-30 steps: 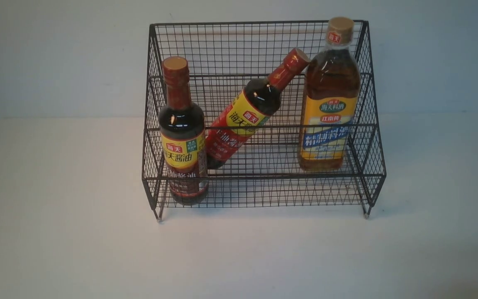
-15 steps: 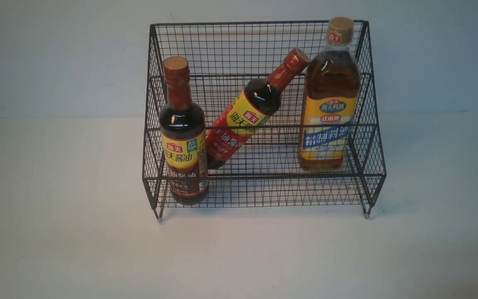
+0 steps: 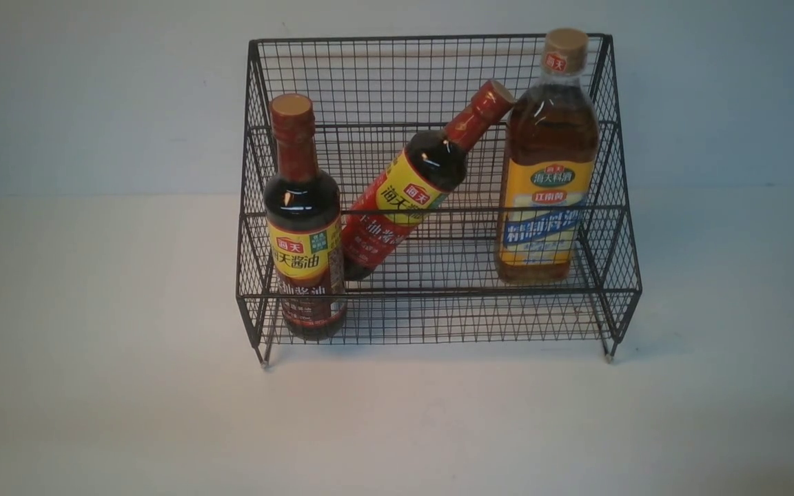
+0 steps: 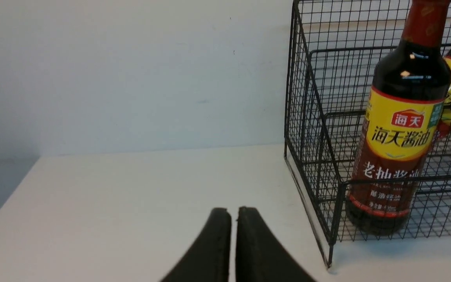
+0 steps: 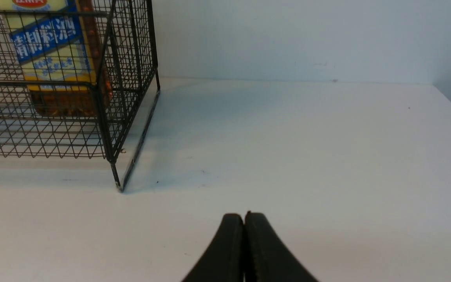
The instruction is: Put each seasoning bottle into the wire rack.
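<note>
The white table (image 3: 94, 413) is seen across the lower frame. The black wire rack (image 3: 438, 296) is set at centre frame, and all three bottles are contained in it. The amber bottle (image 3: 548, 172) is stood upright at right. The tilted soy bottle (image 3: 407, 189) is leaned at centre, cap against the amber bottle. The upright soy bottle (image 3: 302, 227) is placed at front left. The left hand (image 4: 233, 213) and the right hand (image 5: 244, 217) are fully closed, with nothing held.

Left hand (image 4: 230, 213): fingers drawn together, hairline gap between them, empty.
Right hand (image 5: 244, 216): fingers pressed flush, empty.
</note>
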